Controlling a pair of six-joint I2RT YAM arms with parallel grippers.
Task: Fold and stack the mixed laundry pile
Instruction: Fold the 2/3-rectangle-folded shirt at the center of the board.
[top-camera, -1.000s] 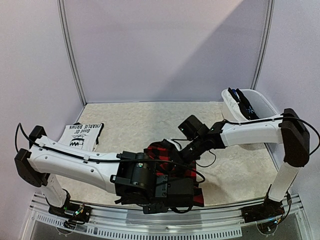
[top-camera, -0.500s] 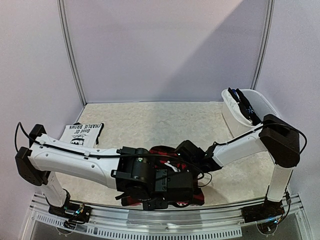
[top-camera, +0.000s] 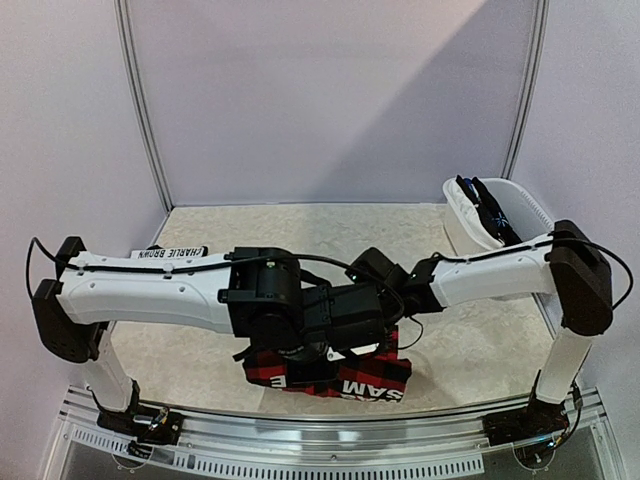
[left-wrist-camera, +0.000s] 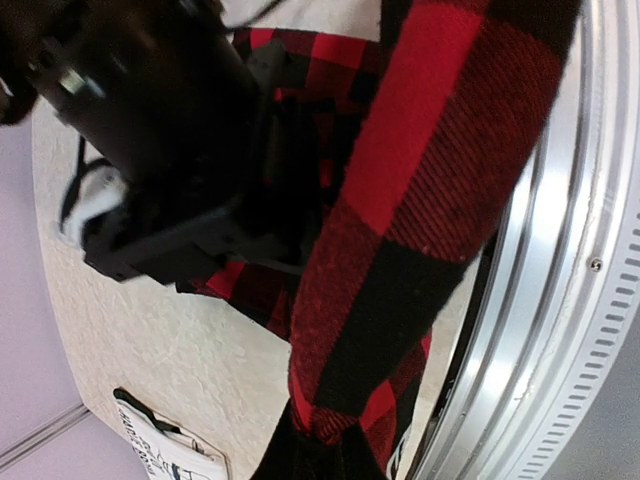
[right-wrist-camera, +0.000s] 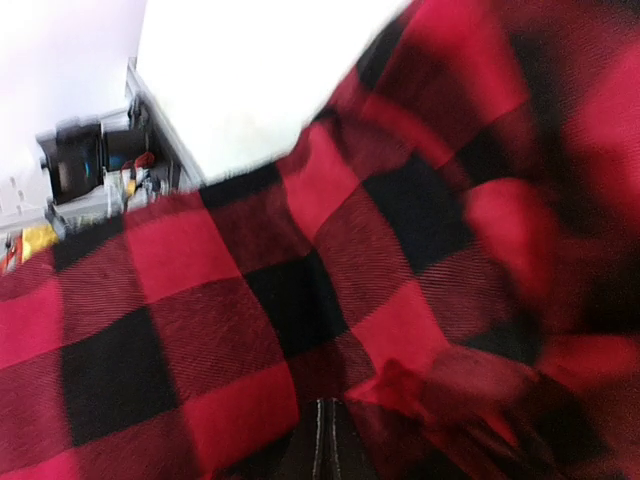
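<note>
**Plaid piece held between both grippers, most of the pile yet to be folded**

The red-black plaid garment (top-camera: 335, 372) hangs at the near middle of the table (top-camera: 270, 235), just in front of the metal rail (top-camera: 330, 432). Its white lettering (top-camera: 365, 388) reads upside down along the lower edge. It appears bunched and draped, not laid flat, so its fold looks unfinished.

Both arms meet directly above it. In the left wrist view the cloth gathers to a narrow neck at the left gripper (left-wrist-camera: 318, 450), which is clamped tight on the plaid. In the right wrist view the plaid fills the picture and puckers at the right gripper (right-wrist-camera: 325, 450), which is likewise closed on the fabric, though blur hides the exact hold.

Further out, on the left side of the table, a white T-shirt (top-camera: 172, 255) with black print lies as a flat folded rectangle, partly hidden behind the left arm. At the far right stands the white tub (top-camera: 525, 205), and dark garments (top-camera: 485, 213) with some blue hang over its rim.

By this view one piece is folded and set down, the plaid is in hand, and the tub's contents remain untouched. No stack of more than one piece is visible yet
</note>
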